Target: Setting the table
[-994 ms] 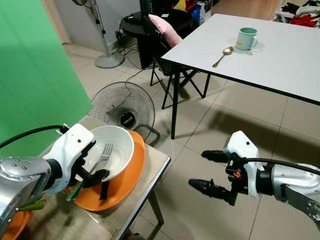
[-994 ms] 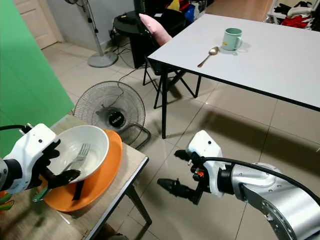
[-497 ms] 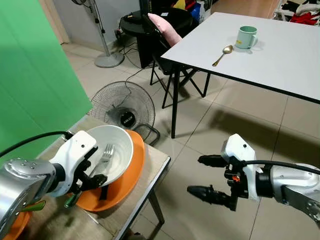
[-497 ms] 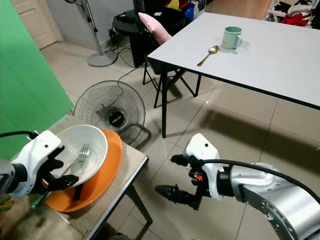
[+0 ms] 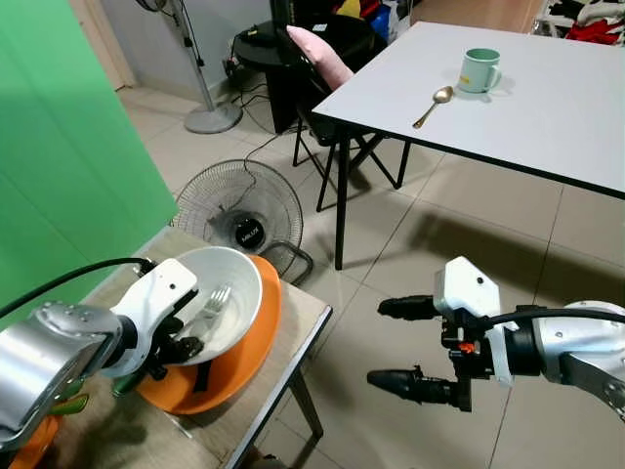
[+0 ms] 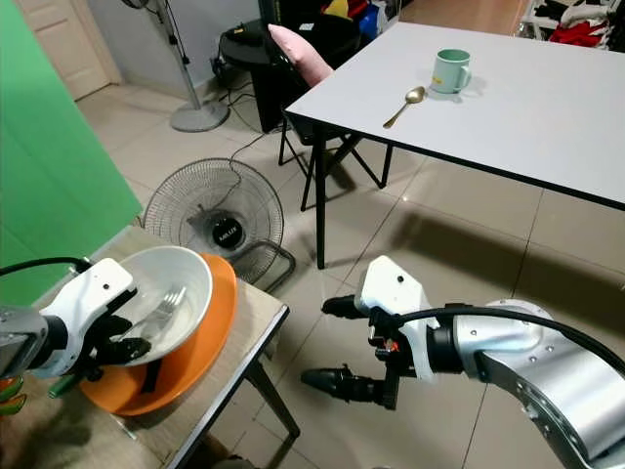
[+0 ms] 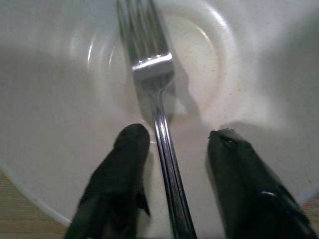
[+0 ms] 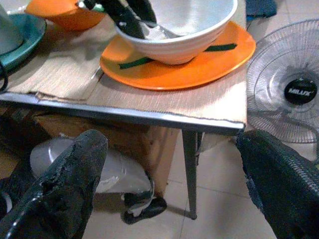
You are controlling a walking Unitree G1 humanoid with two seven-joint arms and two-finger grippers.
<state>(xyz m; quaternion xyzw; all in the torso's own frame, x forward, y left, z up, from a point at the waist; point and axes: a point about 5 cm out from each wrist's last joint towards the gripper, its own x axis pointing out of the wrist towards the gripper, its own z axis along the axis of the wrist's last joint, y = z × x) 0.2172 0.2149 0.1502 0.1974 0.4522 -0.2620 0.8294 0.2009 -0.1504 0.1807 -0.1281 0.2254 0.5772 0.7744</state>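
A white bowl (image 5: 232,281) sits on an orange plate (image 5: 259,327) on the small wooden side table (image 5: 298,327). A metal fork (image 7: 155,94) lies inside the bowl. My left gripper (image 5: 181,342) reaches into the bowl, open, with one black finger (image 7: 124,164) on each side of the fork's handle and not closed on it. Over the tiled floor, right of the side table, my right gripper (image 5: 379,342) hangs open and holds nothing. A green mug (image 5: 479,70) and a spoon (image 5: 434,106) lie on the white dining table (image 5: 547,117) farther off.
A floor fan (image 5: 242,210) stands just beyond the side table. A folding chair with a pink cushion (image 5: 322,54) is at the dining table's near corner. A green screen (image 5: 68,147) lies to the left. An orange bowl (image 8: 62,12) and a teal plate (image 8: 32,30) share the side table.
My left gripper has moved down and inward in the bowl, so its fingers now straddle the fork's handle. The right gripper has drifted slightly, still open.
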